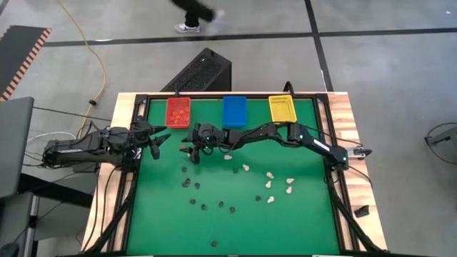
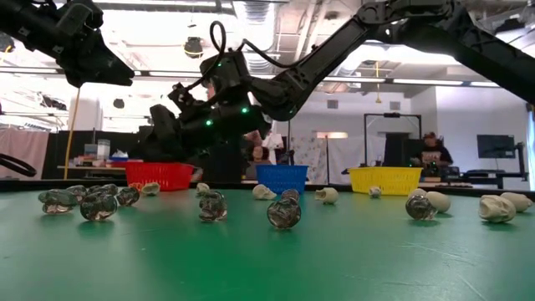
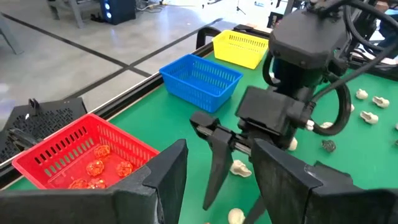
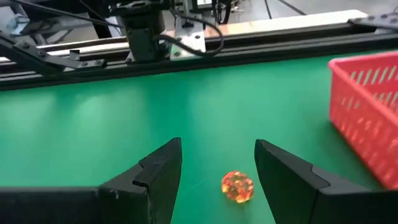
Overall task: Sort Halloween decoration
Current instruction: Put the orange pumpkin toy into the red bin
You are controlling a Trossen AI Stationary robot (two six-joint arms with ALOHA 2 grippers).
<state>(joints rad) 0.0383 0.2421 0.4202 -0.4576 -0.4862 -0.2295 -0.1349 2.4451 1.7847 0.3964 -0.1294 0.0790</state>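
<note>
Right gripper (image 1: pixel 191 151) out across the green tabletop (image 1: pixel 235 228), hanging just in front of the red bin (image 1: pixel 178 112), fingers (image 4: pixel 158 171) spread wide, nothing between them. Below that gap, one orange trinket (image 4: pixel 237 186) lying on the felt, untouched, with the red bin's mesh wall close beside it. More orange trinkets (image 3: pixel 99 168) down inside the red bin.

Left gripper (image 1: pixel 158 139) parked at the tabletop's left edge, raised off the surface, fingers (image 3: pixel 166 180) parted and empty, pointing straight at the right gripper, the two close together.

Blue bin (image 1: pixel 233 110) and yellow bin (image 1: pixel 281 108) lined up beside the red one along the far edge. Black trinkets (image 1: pixel 203 205) scattered across the middle and nearer part of the felt, cream-white trinkets (image 1: pixel 271 184) bunched toward the right, a couple more under the right arm near the blue bin.

Black rails framing the felt, wooden margin (image 1: pixel 350 128) outside them. Open green on the near stretch of the tabletop. Beyond: grey floor with dark lines, a yellow cable (image 1: pixel 96 64), a black box (image 1: pixel 202 73) behind the red bin, a person's legs (image 1: pixel 194 16) passing at the far side. Workshop room at table height, more people at desks far back.
</note>
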